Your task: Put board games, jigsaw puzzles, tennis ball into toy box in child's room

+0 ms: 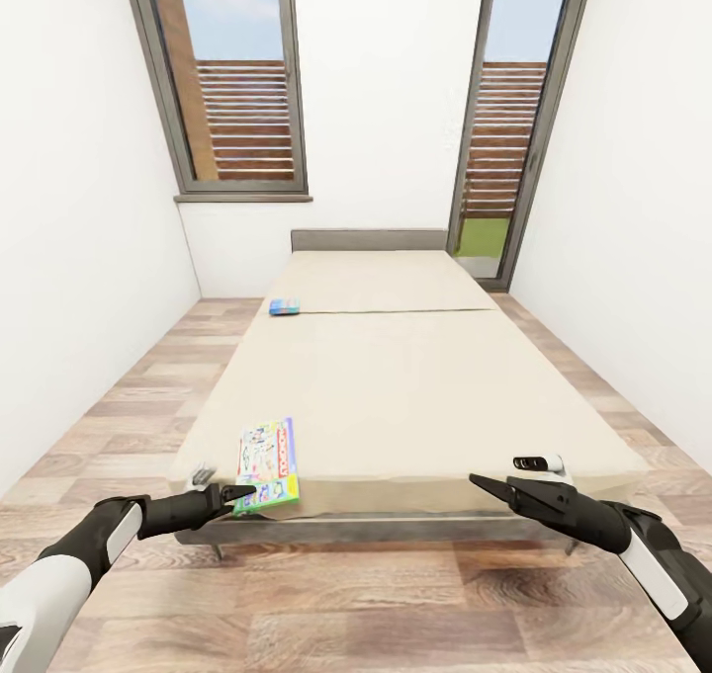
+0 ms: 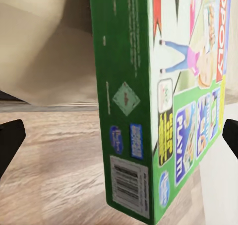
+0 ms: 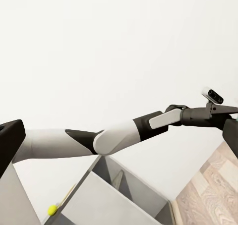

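Filling most of the head view, the large flat beige mattress of the bed point(image 1: 396, 386) runs away from the robot between white walls point(image 1: 89, 238), over a wood-plank floor point(image 1: 346, 614), toward two tall grey-framed windows point(image 1: 237, 80). At the mattress's near left corner lies a thin rectangular white-and-green printed board game box point(image 1: 268, 464), its near edge overhanging the bed's edge slightly. The black left gripper point(image 1: 229, 496) sits right at that overhanging corner, its fingers spread; in the left wrist view the box's green side with barcode point(image 2: 129, 136) stands between the two dark fingertips point(image 2: 10, 140), close in, though contact cannot be made out. A second, smaller light blue flat game box point(image 1: 284, 306) lies far up the mattress near its left edge, well apart from both grippers. The black right gripper point(image 1: 494, 487) hovers at the bed's near right edge with its fingers parted, holding nothing. In the right wrist view a small yellow-green tennis ball point(image 3: 52, 210) shows low down, beyond the left arm point(image 3: 119, 136).
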You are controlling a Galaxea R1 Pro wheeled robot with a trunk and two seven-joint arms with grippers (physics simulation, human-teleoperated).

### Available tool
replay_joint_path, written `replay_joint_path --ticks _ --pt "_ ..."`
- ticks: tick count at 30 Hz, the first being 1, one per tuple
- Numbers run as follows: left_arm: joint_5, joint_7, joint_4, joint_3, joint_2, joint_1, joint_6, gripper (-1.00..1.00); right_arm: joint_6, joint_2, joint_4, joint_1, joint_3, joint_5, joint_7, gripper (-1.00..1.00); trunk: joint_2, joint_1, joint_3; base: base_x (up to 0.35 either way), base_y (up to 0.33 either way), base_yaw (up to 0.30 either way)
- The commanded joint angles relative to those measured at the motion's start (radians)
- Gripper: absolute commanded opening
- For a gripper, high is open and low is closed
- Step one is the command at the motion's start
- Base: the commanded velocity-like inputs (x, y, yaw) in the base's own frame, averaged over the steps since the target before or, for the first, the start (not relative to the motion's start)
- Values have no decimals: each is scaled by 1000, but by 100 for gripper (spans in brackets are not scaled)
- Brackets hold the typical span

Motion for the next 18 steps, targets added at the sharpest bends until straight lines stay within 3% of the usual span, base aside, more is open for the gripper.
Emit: replay_joint_path --ticks 1,18 --pt "3 -1 0 2 0 -1 7 100 11 -1 0 -1 4 -7 1 100 0 0 -1 44 0 0" --pt "3 -1 0 2 0 -1 6 100 10 -1 0 -1 5 -6 1 100 0 0 -1 10 -12 0"
